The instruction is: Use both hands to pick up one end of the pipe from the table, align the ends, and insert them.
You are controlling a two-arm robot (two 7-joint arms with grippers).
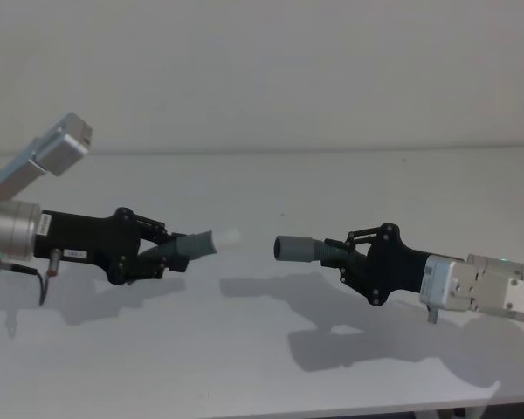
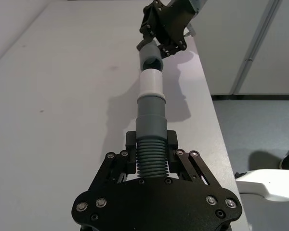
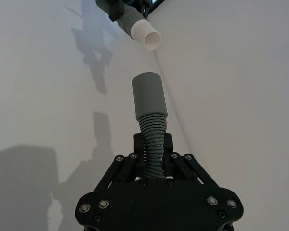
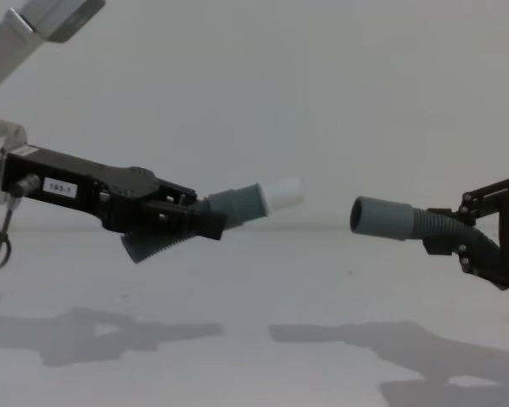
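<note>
REMOTE STATION: My left claw point(image 1: 168, 248) is clamped on the ribbed part of the left hose piece point(image 1: 183, 248), which it holds above the white table point(image 1: 262, 188). The grey cuff point(image 1: 201, 242) juts out just past the fingertips. The piece's long axis runs left to right and tilts slightly upward, with its white tip point(image 1: 229, 236) aimed at the other piece. A clear gap separates the two ends. The right hose piece point(image 1: 321, 251) sits nearly level, its hollow mouth point(image 1: 279, 248) facing left toward the tip. My right claw point(image 1: 344, 255) grips the ribbed section just behind that cuff, also above the table.
</note>
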